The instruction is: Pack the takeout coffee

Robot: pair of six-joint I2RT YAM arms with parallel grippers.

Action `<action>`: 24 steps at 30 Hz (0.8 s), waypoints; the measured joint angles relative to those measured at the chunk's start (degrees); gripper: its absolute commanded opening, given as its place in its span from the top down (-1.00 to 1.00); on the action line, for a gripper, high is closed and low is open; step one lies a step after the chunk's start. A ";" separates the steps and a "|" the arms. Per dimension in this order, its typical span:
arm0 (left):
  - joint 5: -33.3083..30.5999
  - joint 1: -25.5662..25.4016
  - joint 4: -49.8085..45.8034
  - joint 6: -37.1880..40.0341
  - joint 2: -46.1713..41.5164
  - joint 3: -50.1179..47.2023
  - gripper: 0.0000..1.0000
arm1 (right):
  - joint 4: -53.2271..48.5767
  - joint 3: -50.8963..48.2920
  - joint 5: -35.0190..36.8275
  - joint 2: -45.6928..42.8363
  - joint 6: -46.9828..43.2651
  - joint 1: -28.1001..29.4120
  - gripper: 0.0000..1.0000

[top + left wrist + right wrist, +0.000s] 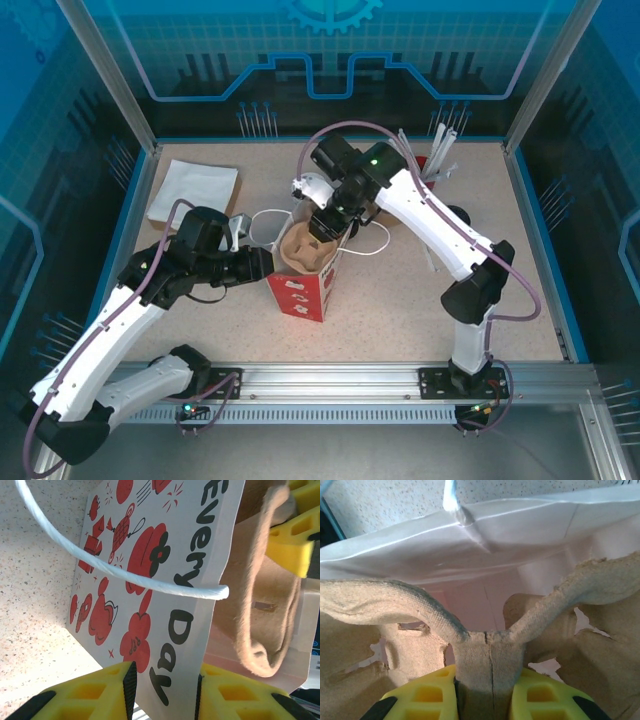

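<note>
Left gripper [165, 680] was part open beside paper bag [150, 570] wall | right gripper [487, 680] was clamped on pulp carrier [420, 605] centre rib

paper bag [300, 292] — 1 | pulp carrier [298, 256] — 1 | white paper stack [193, 190] — 1

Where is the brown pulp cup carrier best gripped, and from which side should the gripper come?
Grip the thin central rib of the pulp carrier, coming from above. It stands upright between the cup wells, flat enough for a narrow pinch, and the paper bag walls close off the sides. The right gripper holds it so.
</note>
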 measured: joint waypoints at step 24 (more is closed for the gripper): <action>-0.26 -1.09 3.69 -0.68 2.01 1.51 0.28 | -5.31 2.82 11.93 4.57 -2.27 4.63 0.58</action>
